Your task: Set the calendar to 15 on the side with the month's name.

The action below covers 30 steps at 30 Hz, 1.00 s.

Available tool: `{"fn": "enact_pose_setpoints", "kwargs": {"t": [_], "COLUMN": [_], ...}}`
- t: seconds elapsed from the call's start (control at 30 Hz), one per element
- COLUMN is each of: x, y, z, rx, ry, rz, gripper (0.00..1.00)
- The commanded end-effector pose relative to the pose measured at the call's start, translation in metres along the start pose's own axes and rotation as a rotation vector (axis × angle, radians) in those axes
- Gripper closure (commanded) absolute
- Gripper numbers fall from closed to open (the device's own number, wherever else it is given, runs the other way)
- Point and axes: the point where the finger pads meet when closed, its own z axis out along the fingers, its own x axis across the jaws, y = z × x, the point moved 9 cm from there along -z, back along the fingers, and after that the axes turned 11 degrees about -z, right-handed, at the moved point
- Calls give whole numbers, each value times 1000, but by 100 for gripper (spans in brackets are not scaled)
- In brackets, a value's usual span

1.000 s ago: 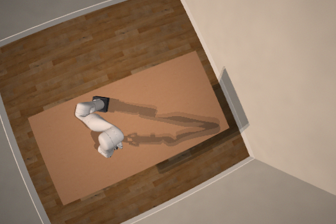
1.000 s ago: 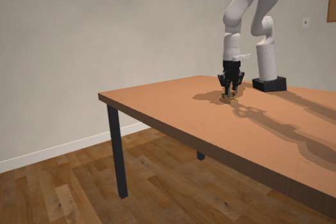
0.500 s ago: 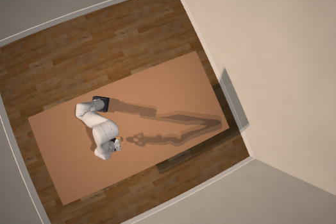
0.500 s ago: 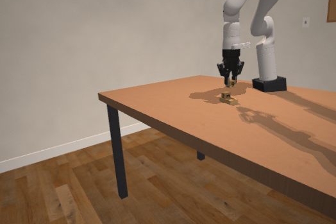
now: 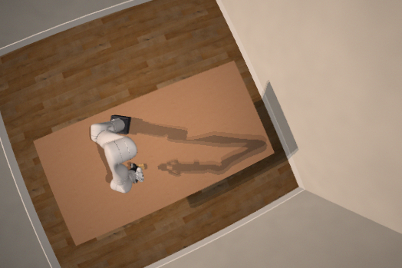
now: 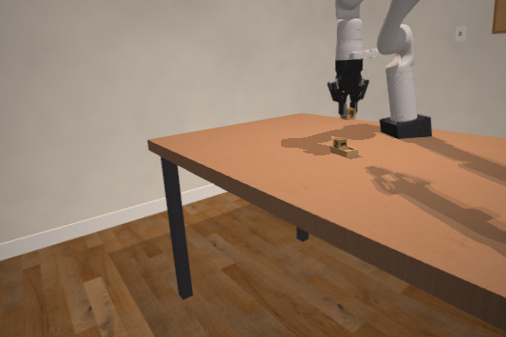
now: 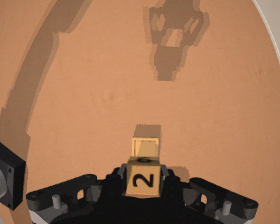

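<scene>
My claw [image 6: 349, 112] [image 7: 143, 172] grips a numbered cube [image 6: 351, 113] [image 7: 143, 181] above the table [image 5: 161, 119] [image 6: 270, 159] [image 7: 91, 95], with open air beneath. The tray [image 6: 349, 153] [image 7: 134, 147] sits well inside the table's edges, holding another cube [image 6: 340, 143].

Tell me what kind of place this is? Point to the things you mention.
Probably a robot practice room: a white robot arm [image 5: 120, 150] [image 6: 350, 39] stands on a big table [image 5: 192, 100] [image 6: 270, 164], and its claw [image 6: 348, 113] [image 7: 143, 172] holds a number cube [image 6: 351, 113] [image 7: 143, 181].
</scene>
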Motion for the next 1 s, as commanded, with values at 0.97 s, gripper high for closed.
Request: {"fn": "enact_pose_setpoints", "kwargs": {"t": [0.97], "x": [-17], "y": [127], "z": [6], "rx": [9], "ry": [-1], "rz": [157], "gripper": [72]}}
